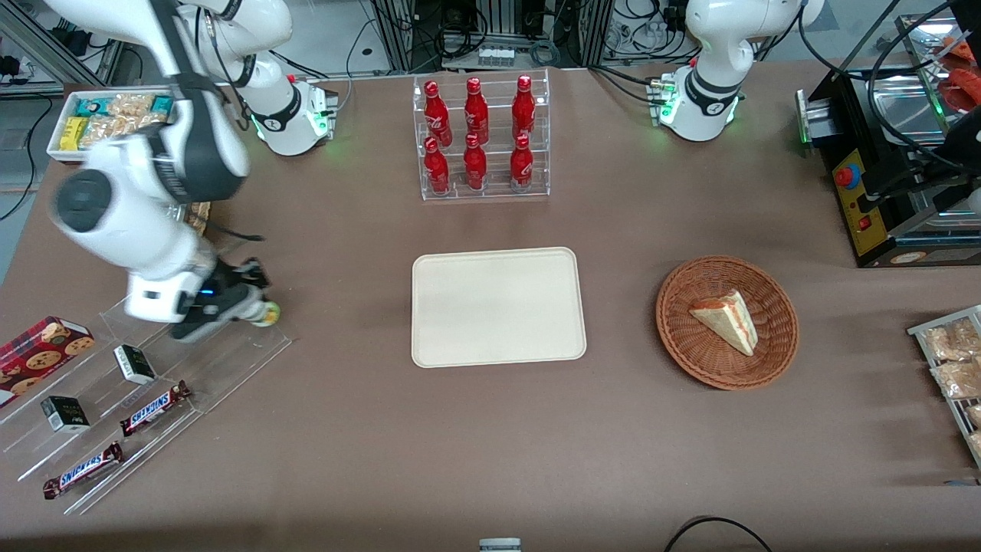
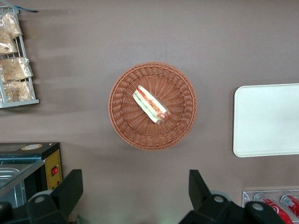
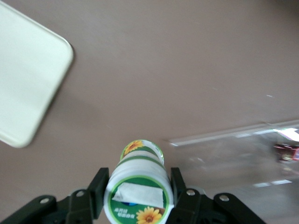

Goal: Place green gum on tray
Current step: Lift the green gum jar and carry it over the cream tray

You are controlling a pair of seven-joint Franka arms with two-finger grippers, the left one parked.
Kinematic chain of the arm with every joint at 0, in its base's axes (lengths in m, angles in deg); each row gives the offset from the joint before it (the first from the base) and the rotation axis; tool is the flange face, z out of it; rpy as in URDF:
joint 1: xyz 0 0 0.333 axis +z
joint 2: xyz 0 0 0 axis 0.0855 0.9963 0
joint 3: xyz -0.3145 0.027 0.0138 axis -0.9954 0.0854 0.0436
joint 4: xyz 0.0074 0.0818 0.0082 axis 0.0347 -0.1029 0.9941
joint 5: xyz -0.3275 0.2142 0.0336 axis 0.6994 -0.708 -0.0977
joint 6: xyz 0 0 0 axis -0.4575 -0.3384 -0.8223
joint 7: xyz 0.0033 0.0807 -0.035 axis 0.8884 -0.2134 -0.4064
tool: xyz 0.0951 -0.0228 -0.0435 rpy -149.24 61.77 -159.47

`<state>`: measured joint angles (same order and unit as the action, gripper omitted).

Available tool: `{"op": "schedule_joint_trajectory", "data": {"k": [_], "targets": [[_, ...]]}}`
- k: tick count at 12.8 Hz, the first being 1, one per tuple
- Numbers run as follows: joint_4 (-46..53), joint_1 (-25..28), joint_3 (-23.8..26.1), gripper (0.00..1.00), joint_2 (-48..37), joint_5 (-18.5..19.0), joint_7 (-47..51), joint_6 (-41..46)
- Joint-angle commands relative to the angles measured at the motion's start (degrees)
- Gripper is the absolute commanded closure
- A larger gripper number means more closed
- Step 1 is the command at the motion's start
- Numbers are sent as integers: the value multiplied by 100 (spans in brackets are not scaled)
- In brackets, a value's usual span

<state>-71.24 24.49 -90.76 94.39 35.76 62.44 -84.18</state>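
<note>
The green gum (image 3: 139, 186) is a small white canister with a green-ringed lid label and a sunflower print. My right gripper (image 3: 138, 189) is shut on it, one finger on each side, and holds it above the brown table. In the front view the gripper (image 1: 249, 305) is at the working arm's end of the table, above the edge of a clear acrylic rack, with the canister's yellow-green base (image 1: 267, 313) showing. The cream-beige tray (image 1: 498, 306) lies flat mid-table with nothing on it. Its rounded corner shows in the right wrist view (image 3: 28, 79).
A clear rack (image 1: 115, 399) holds Snickers bars, small dark boxes and a cookie box. A stand of red bottles (image 1: 480, 138) is farther from the front camera than the tray. A wicker basket (image 1: 726, 322) with a sandwich lies toward the parked arm's end.
</note>
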Motion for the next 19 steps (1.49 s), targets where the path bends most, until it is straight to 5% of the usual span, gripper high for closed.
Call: {"op": "schedule_joint_trajectory", "data": {"k": [1,9,19], "targets": [[682,701,-65,100,628,-164,1253,131],[2143,2302,-73,100,2211,-454,4586,96],[2802,3094,-82,100,3521,-657,6232,-818]]}}
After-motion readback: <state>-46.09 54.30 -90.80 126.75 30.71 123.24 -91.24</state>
